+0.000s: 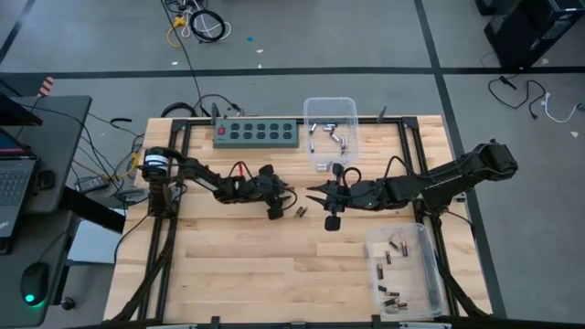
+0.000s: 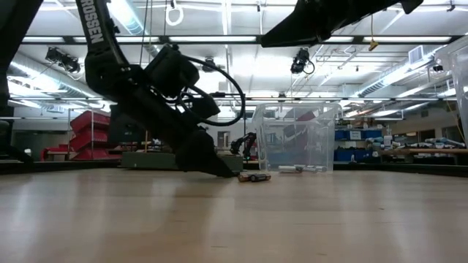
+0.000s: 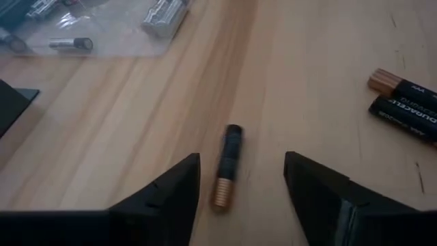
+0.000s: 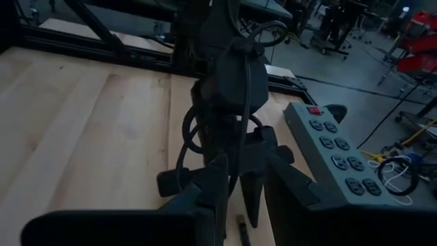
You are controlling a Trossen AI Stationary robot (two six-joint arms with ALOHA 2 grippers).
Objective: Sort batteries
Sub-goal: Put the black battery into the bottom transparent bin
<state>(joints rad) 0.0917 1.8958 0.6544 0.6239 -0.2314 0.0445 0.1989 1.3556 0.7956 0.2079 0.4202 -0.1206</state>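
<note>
A copper-topped battery (image 3: pixel 226 166) lies loose on the table (image 1: pixel 238 274) between the spread fingers of the left claw (image 1: pixel 275 213); two more (image 3: pixel 403 104) wait at its 2 o'clock. Both bins (image 1: pixel 331 133) already hold cells. The right claw (image 1: pixel 316 194), half open and empty, hovers nearby.

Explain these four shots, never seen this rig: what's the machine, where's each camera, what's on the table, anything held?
Two dark robot arms sort batteries on a wooden table. One camera looks straight down, one sits at tabletop height, one rides each wrist. On the table: a green power strip, two clear bins holding batteries, and loose cells near the middle. The left pincer stands open over one lying battery, not gripping it; two more batteries lie nearby. The right pincer waits close by; nothing shows in it.
</note>
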